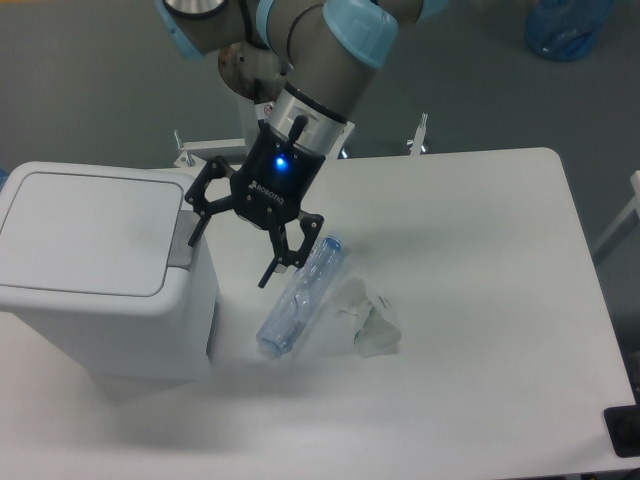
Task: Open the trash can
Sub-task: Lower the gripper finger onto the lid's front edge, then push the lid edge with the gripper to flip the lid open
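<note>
The trash can (100,265) is seen at the left edge of the white table (480,330), a large white boxy bin with rounded corners. Its flat lid is shut, and a grey push tab (183,238) is set at the lid's right edge.

The gripper (232,260) is held just to the right of the bin, with the trash can at about nine o'clock from it. Its two black fingers are spread wide apart and nothing is held between them. One fingertip (195,237) is placed right at the grey push tab, at its right rim; whether contact is made cannot be told. The other fingertip (268,280) is pointed down toward the table at about four o'clock from the first. A blue light is lit on the gripper's body.

A clear plastic bottle (299,297) is laid on its side on the table, at about four o'clock from the gripper and close beside the lower fingertip. A crumpled piece of clear plastic (370,325) is found just to the right of the bottle. Both are well apart from the bin's lid.
</note>
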`<state>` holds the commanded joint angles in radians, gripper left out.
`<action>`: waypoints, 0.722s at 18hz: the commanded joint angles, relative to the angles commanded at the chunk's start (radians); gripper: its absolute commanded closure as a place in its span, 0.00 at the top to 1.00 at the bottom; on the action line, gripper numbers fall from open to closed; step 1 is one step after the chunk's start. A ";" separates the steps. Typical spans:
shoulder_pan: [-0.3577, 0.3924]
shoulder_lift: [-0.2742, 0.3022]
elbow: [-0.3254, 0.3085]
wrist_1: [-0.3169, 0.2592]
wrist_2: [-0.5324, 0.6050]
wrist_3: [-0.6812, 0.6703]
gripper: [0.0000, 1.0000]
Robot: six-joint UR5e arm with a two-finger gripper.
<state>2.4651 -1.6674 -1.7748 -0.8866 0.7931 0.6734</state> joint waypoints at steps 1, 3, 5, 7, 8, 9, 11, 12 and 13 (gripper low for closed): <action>-0.002 -0.002 0.000 0.000 0.000 0.000 1.00; -0.002 0.000 0.000 0.000 0.000 0.000 1.00; -0.002 -0.002 -0.002 0.000 0.000 0.000 1.00; -0.002 0.000 -0.002 0.000 0.000 -0.002 1.00; -0.002 0.000 -0.002 0.000 0.000 -0.002 1.00; 0.000 0.001 0.002 0.000 -0.002 -0.002 1.00; 0.002 0.008 0.018 0.000 -0.002 -0.002 1.00; 0.006 0.009 0.029 0.000 -0.002 0.000 1.00; 0.026 0.009 0.053 0.000 0.006 0.002 1.00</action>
<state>2.4910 -1.6582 -1.7214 -0.8866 0.7991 0.6749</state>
